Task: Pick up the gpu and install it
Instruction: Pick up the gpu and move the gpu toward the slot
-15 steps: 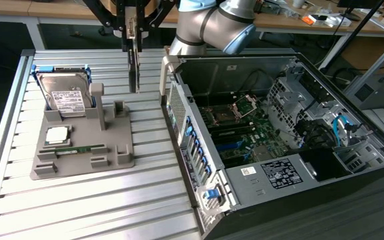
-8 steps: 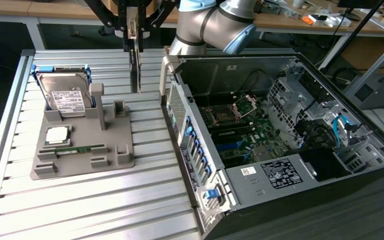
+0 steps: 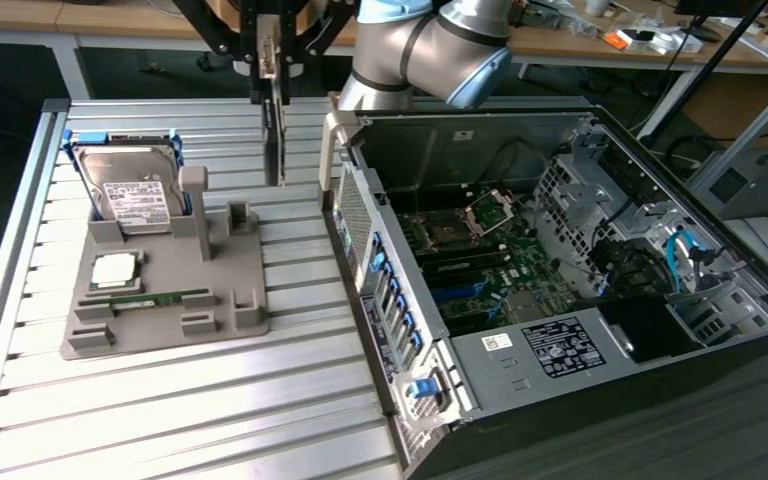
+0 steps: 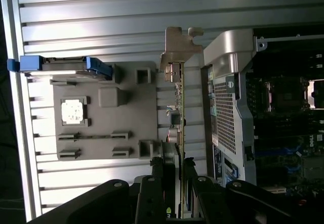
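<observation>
The gripper (image 3: 268,68), jaws part-closed on the top edge of the gpu (image 3: 275,135), holds the card hanging upright above the slatted metal table (image 3: 157,400), between the grey tray (image 3: 224,310) and the open case (image 3: 558,300). Pinched by one thin edge, the card could swing or slip and strike the case wall. Cluttered desks (image 3: 117,15) line the workshop behind

The pincer (image 4: 175,166) hides the gripped end of the gpu (image 4: 178,107); the exterior view's edge cuts off the arm (image 3: 424,50).
</observation>
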Controlling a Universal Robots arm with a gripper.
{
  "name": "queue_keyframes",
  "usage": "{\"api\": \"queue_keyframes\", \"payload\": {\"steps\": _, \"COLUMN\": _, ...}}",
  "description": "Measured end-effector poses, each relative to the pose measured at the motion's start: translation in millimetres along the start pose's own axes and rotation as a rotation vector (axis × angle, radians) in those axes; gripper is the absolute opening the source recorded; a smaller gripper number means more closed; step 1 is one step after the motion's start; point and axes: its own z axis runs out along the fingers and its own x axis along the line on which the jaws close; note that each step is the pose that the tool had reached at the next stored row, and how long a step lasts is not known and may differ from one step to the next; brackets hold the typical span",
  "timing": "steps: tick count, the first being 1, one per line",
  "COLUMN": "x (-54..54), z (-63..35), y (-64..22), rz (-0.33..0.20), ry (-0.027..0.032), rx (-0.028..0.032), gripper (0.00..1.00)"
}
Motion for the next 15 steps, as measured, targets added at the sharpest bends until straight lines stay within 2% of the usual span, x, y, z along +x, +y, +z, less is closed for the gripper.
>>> {"api": "queue_keyframes", "payload": {"steps": 15, "x": -6.6, "z": 0.8, "y": -0.5, "rz": 0.0, "ry": -0.0001, "rx": 0.0015, "gripper": 0.27}}
